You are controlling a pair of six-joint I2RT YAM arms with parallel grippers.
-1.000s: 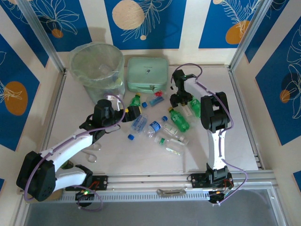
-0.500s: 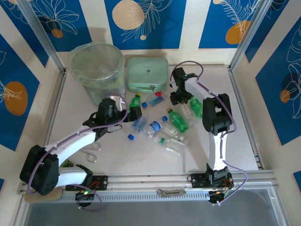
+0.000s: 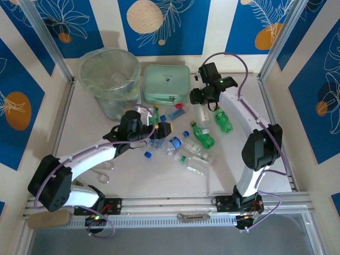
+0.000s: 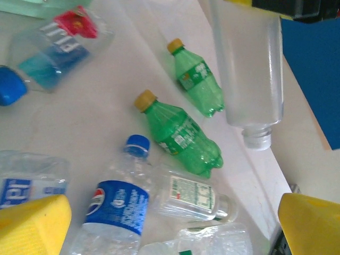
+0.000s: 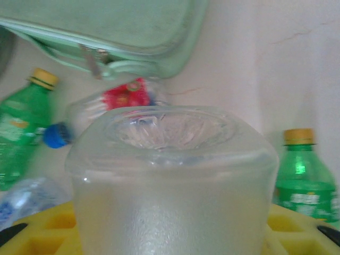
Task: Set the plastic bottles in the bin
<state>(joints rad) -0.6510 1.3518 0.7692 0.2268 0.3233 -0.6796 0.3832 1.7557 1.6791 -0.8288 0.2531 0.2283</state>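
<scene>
The right fingers (image 3: 202, 104) clamp one clear bottle (image 5: 175, 180), now lifted off the tabletop (image 3: 133, 180) at the far right, beside the mint-green case (image 3: 166, 82). A second ago they were lower, among the bottles, and not yet closed. The left fingers (image 3: 162, 127) stand wide and have slid right over the pile (image 3: 183, 151). We count three green bottles (image 3: 204, 136), one bottle marked red (image 3: 179, 109) and one bin (image 3: 114, 101), far left. The clear ones lying on the tabletop overlap too much to count.
</scene>
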